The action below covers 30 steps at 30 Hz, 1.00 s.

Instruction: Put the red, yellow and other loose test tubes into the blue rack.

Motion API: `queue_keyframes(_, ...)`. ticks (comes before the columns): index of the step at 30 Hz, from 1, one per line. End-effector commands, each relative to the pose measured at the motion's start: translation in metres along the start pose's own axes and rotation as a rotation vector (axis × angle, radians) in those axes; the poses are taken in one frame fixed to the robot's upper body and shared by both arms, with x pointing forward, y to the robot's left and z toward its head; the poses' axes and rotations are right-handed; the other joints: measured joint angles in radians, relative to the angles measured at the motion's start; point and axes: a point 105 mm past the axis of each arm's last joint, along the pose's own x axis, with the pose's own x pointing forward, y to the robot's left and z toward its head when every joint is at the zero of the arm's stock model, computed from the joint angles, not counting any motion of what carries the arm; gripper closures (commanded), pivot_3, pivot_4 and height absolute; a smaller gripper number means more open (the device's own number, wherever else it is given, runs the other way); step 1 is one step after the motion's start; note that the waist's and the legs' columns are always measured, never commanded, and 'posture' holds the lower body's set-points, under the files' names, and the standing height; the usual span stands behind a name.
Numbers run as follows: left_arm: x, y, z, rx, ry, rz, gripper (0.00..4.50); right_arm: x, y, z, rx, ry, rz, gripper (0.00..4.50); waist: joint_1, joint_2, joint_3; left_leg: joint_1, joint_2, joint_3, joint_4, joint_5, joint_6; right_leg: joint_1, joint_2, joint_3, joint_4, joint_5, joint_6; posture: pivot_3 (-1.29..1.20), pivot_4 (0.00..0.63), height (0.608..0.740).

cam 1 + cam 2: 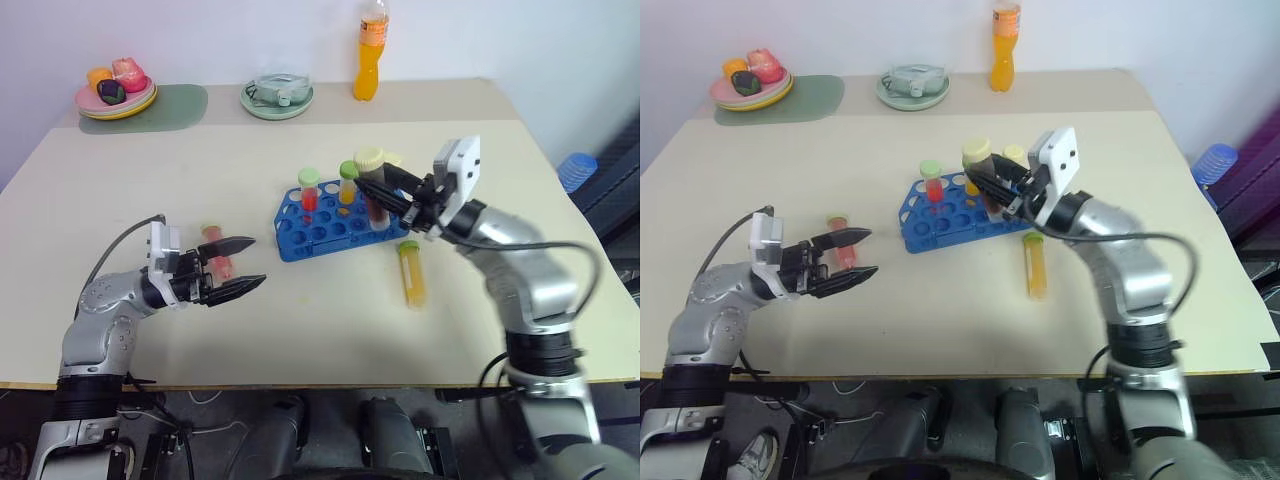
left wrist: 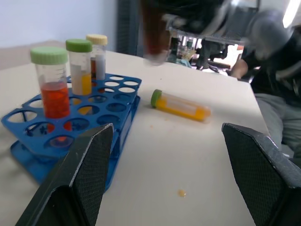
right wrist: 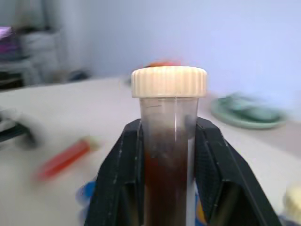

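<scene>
We hold the brown tube [image 3: 168,155] upright in our right gripper [image 1: 392,192], jaws clenched on it just above the blue rack [image 1: 300,238], while our left gripper [image 1: 243,266] hangs released near the red tube [image 1: 216,250].

My right gripper [image 1: 382,190] is clamped tight, a brown tube [image 3: 168,155] pinched upright between both fingers [image 3: 115,188], cream cap poking out past the tips. My left gripper [image 1: 240,266] is held out low, pointing sideways, fingers spread wide with nothing between them
</scene>
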Motion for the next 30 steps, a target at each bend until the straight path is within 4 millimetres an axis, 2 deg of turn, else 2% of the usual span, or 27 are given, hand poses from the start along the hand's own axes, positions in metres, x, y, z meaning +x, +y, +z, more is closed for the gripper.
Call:
queue_keyframes(1, 0.006, -0.002, 0.009, 0.02, -0.027, -0.021, 0.72, 0.0, -0.015, 0.01, -0.124, -0.134, -0.15, 3.7, -0.001, 0.0, 0.0, 0.0, 0.0, 0.0, 0.0, 0.0, 0.0, 0.0, 0.0, 0.0, 0.001, 0.0, 0.0, 0.0, 0.15, 0.74)
queue_keyframes(7, 0.008, -0.002, 0.008, 0.02, -0.033, -0.013, 0.72, 0.0, -0.026, -0.008, -0.158, -0.169, -0.28, 3.7, -0.005, 0.0, 0.0, 0.003, 0.0, 0.0, -0.002, 0.002, -0.003, -0.001, 0.002, 0.002, 0.004, 0.0, 0.0, 0.0, 0.15, 0.74)
queue_keyframes(16, 0.013, -0.001, 0.013, 0.028, -0.045, -0.005, 0.72, -0.003, -0.032, -0.029, -0.142, -0.153, -0.33, 3.7, -0.005, 0.0, 0.0, 0.004, 0.001, 0.0, -0.003, 0.002, -0.003, -0.001, 0.003, 0.004, 0.004, 0.0, -0.001, 0.0, 0.15, 0.74)
queue_keyframes(30, 0.016, -0.004, 0.019, 0.03, -0.039, 0.0, 0.72, -0.01, -0.038, -0.043, -0.13, -0.134, -0.378, 3.7, -0.004, 0.0, 0.0, 0.01, 0.001, 0.0, -0.004, 0.002, -0.003, 0.0, 0.004, 0.006, 0.004, 0.0, -0.001, 0.0, 0.15, 0.74)
